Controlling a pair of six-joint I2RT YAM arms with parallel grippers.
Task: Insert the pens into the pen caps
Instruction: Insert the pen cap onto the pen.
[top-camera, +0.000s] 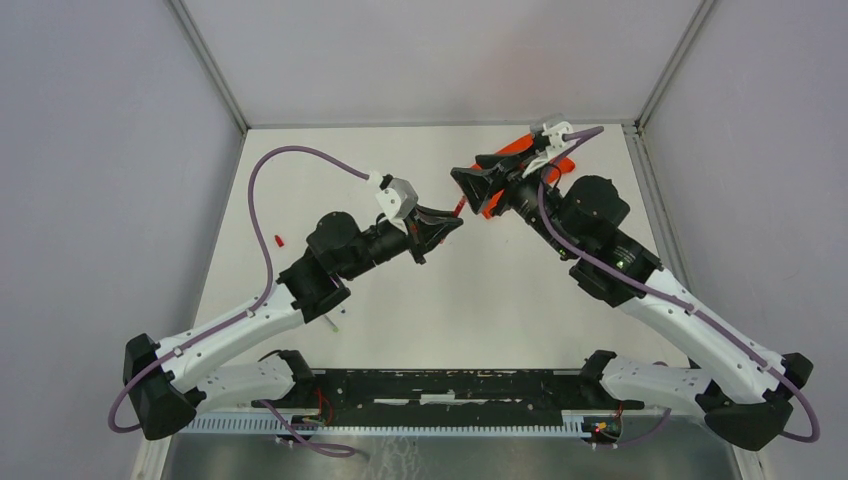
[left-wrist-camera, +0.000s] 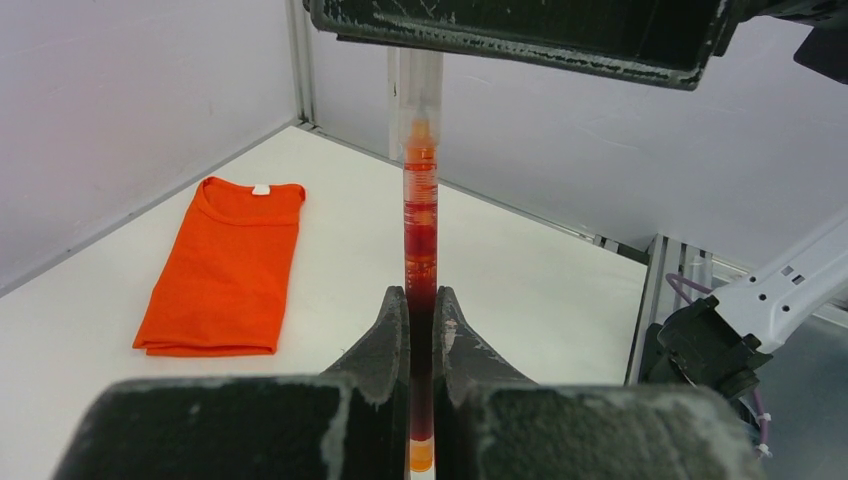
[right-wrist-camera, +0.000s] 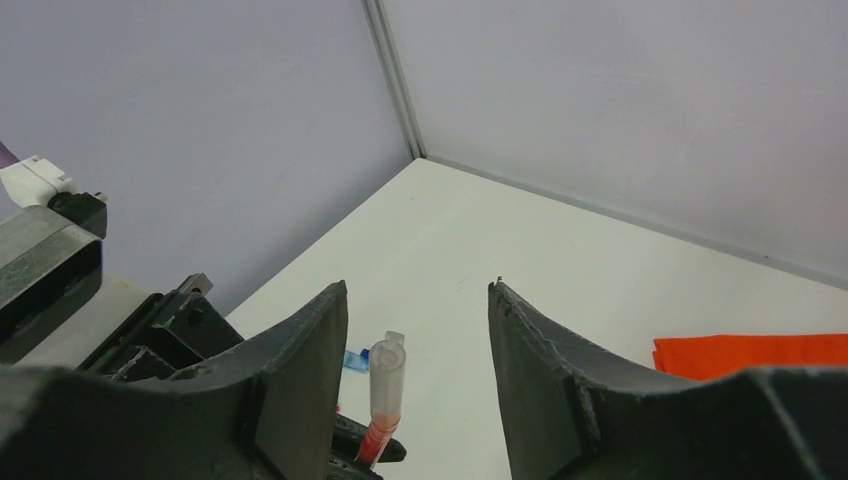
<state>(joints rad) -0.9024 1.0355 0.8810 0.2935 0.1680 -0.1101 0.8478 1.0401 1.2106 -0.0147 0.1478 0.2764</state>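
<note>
My left gripper (left-wrist-camera: 420, 295) is shut on a red pen (left-wrist-camera: 421, 215) and holds it up in the air. The pen's far end sits inside a clear cap (left-wrist-camera: 420, 85). In the top view the left gripper (top-camera: 452, 223) meets my right gripper (top-camera: 468, 190) over the middle of the table, with the pen (top-camera: 460, 208) between them. My right gripper (right-wrist-camera: 420, 290) is open. The clear cap (right-wrist-camera: 387, 372) stands between its jaws, close to the left finger (right-wrist-camera: 300, 350). A small blue cap (right-wrist-camera: 356, 361) lies on the table below. A small red cap (top-camera: 280, 241) lies at the left.
A folded orange shirt (left-wrist-camera: 225, 265) lies at the back right of the table, partly under the right arm (top-camera: 535, 160). Enclosure walls stand on three sides. A slim white thing (top-camera: 334, 320) pokes out under the left arm.
</note>
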